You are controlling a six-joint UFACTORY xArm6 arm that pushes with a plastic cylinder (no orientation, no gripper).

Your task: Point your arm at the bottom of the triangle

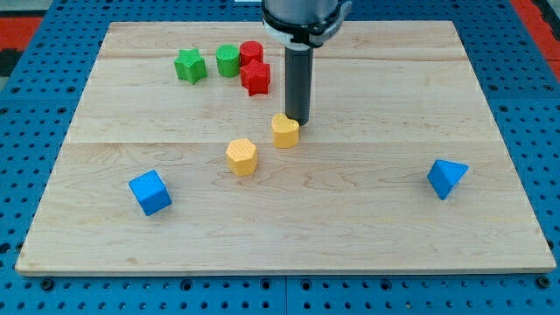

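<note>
While my tip (297, 120) touches one of two yellow blocks (284, 131).

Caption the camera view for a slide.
My tip touches the yellow heart block at mid-board, far from the blue triangle at the view's right.

surface (350, 236): pale wood board, plank seams running left-right | base (26, 131): blue pegboard with rows of holes, showing on all sides | top corners: red patches (22, 22) | light: even, soft shadows
</note>
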